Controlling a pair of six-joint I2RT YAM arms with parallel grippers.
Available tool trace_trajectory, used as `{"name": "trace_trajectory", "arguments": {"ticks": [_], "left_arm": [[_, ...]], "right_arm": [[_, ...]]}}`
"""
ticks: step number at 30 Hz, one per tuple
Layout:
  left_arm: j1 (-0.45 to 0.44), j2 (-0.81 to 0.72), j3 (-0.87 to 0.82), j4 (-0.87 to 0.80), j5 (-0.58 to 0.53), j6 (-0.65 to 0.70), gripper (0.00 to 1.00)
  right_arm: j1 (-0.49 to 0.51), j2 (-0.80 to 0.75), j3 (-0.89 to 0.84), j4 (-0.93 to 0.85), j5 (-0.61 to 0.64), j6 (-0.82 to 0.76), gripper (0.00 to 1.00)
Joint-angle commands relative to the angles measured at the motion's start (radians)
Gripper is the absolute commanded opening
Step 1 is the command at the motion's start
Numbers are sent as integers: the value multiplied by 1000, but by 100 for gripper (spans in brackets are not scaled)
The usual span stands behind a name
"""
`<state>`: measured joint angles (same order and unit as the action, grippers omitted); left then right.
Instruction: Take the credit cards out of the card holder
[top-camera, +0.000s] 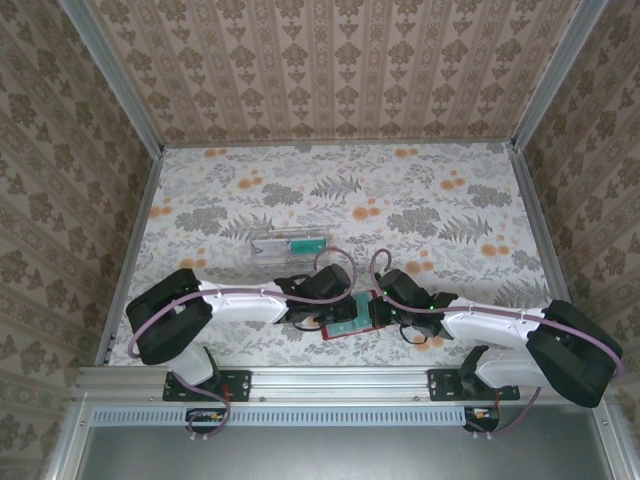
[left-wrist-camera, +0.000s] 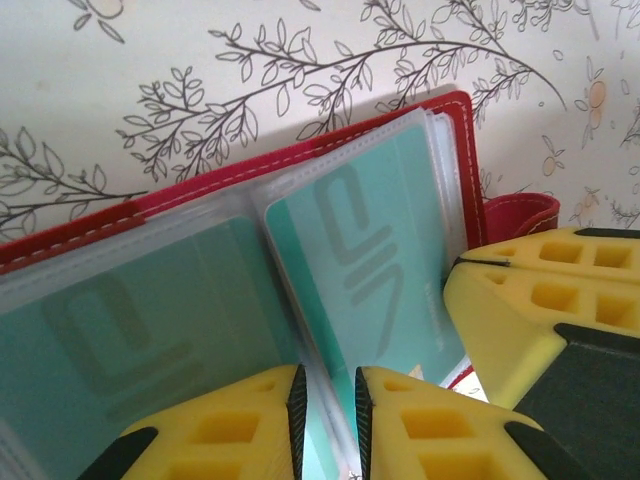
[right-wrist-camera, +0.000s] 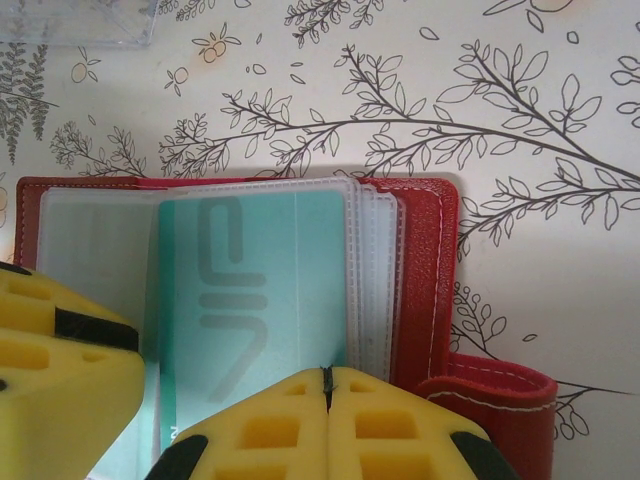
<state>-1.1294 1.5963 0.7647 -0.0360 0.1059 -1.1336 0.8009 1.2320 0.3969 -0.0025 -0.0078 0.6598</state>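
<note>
The surface (top-camera: 420, 205) wore a pale cloth printed with grey ferns and orange blossoms. Walls (top-camera: 330, 70) papered in a brown ornamental pattern closed it in on three sides. A clear plastic tray (top-camera: 290, 243) lay near the middle.

The red card holder (top-camera: 350, 316) lay open and flat close to the near edge, between the two hands. Its long axis ran left to right, the right end a little farther back, and its strap tab (right-wrist-camera: 500, 400) stuck out on the right. Teal credit cards (left-wrist-camera: 370, 260) sat in the clear pockets.

The left hand (left-wrist-camera: 330, 400) had its fingers a narrow slit apart over a pocket edge; whether they pinched it I could not tell. The right hand (right-wrist-camera: 327, 385) was nearly closed, its tips at the holder's near edge.
</note>
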Motion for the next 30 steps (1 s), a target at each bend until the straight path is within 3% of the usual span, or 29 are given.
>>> {"name": "trace_trajectory", "arguments": {"ticks": [1,14,19,23,26,30], "left_arm": [[-4,26,17,-21,8,-29,23],[0,57,13,61,34,-31,21],[0,52,9,69,32,-29,13],[1,46,3,91,31,-31,12],[3,31,-15,101,27,-41,0],[9,-8,-56,110,20,-59,0]], "right_arm": [[6,-4,-27,-31,-22,18,0],[15,-14,-33,-30,-22,24,0],[17,-9,-31,-27,-22,24,0],[17,-8,-32,-25,-21,27,0],[17,-6,-34,-27,-17,29,0],[18,-3,-31,-44,7,34,0]]}}
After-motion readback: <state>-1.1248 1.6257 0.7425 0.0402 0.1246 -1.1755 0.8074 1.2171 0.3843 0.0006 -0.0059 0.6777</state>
